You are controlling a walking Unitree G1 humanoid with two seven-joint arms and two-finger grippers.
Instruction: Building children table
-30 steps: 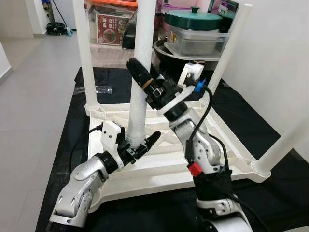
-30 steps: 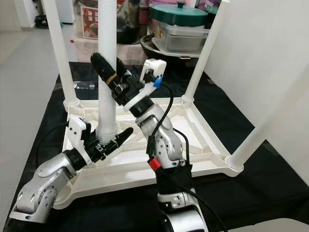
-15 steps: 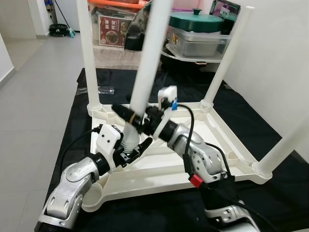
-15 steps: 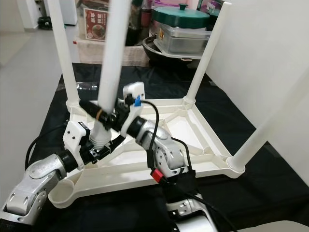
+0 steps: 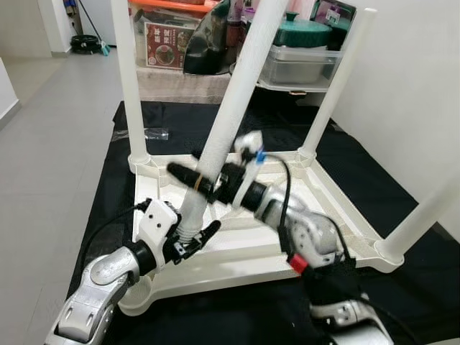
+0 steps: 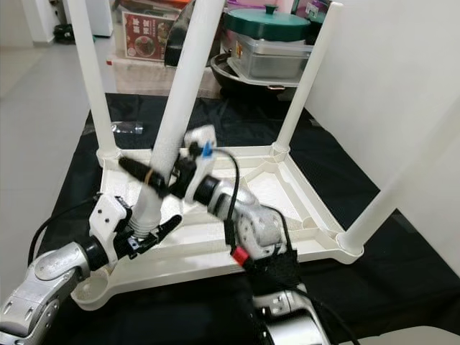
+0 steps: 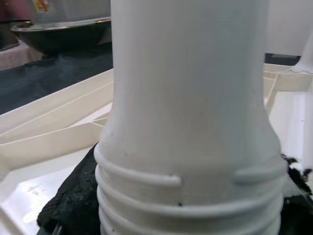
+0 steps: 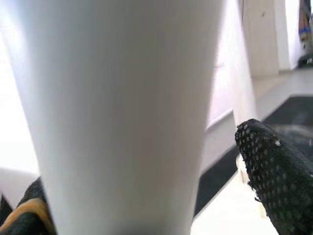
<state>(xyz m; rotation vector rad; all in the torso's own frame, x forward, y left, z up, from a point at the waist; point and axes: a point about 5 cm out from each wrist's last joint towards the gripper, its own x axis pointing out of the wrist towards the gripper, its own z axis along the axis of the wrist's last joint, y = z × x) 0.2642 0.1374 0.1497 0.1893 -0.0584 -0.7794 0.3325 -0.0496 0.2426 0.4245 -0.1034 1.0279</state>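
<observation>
A white children's table (image 5: 248, 253) lies upside down on a black mat (image 5: 108, 187). Three white legs stand in its corners: far left (image 5: 128, 79), far right (image 5: 336, 86) and near right (image 5: 424, 215). A fourth leg (image 5: 237, 93) is loose and leans with its top to the right. My left gripper (image 5: 191, 241) is shut on its threaded base (image 7: 190, 196), just above the table's underside. My right gripper (image 5: 201, 185) is open around the shaft a little higher, with one finger (image 8: 276, 171) beside the leg (image 8: 122, 107). The near-left corner socket (image 6: 91, 290) holds no leg.
Behind the table stand a green-lidded pot (image 5: 305, 32) on a clear box (image 5: 298, 66), a dark pan and a red printed box (image 5: 164, 44). A small plastic bag (image 5: 154, 133) lies on the mat. A white wall rises at the right; grey floor (image 5: 50, 136) lies to the left.
The loose leg has tilted further, top to the right, and its base has shifted toward the near-left corner. My right gripper came down from high on the leg to just above the left gripper.
</observation>
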